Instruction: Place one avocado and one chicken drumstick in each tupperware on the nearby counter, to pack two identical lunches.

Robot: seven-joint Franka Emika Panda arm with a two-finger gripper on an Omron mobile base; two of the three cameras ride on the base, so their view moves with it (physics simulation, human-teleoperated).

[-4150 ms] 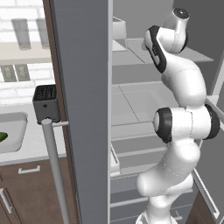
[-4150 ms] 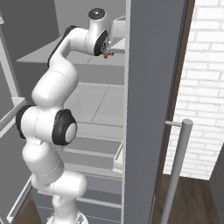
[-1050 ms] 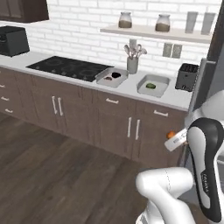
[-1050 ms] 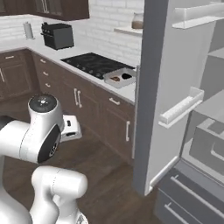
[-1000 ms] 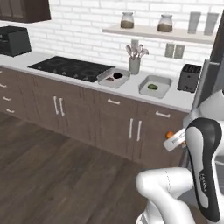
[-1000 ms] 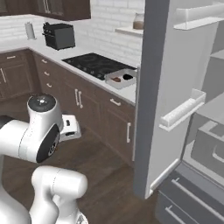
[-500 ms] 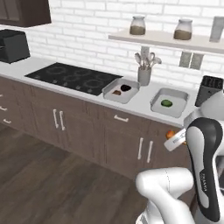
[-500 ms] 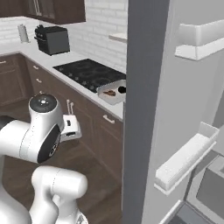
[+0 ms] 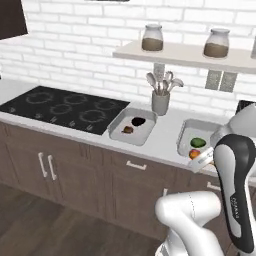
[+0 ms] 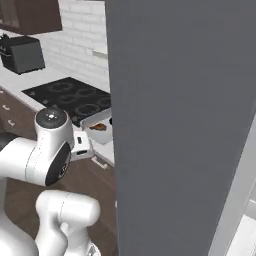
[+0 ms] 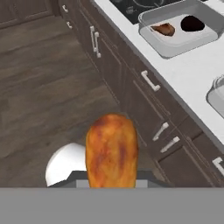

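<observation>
Hand view has the orange drumstick (image 11: 112, 151) sitting right up close, so the gripper looks clamped tight on it, carried out in front of the cabinets. On the counter (image 9: 161, 143), the left tub (image 9: 119, 134) already has a dark avocado (image 9: 138, 121) plus a brown drumstick (image 9: 128, 130). The right tub (image 9: 183, 141) holds the green avocado (image 9: 198, 142), so I'd head there: get fully over its rim, lower close, then let go so it doesn't bounce out.

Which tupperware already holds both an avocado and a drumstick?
The tupperware beside the hob: it holds a black avocado and brown drumstick. The other tub shows a green avocado.
</observation>
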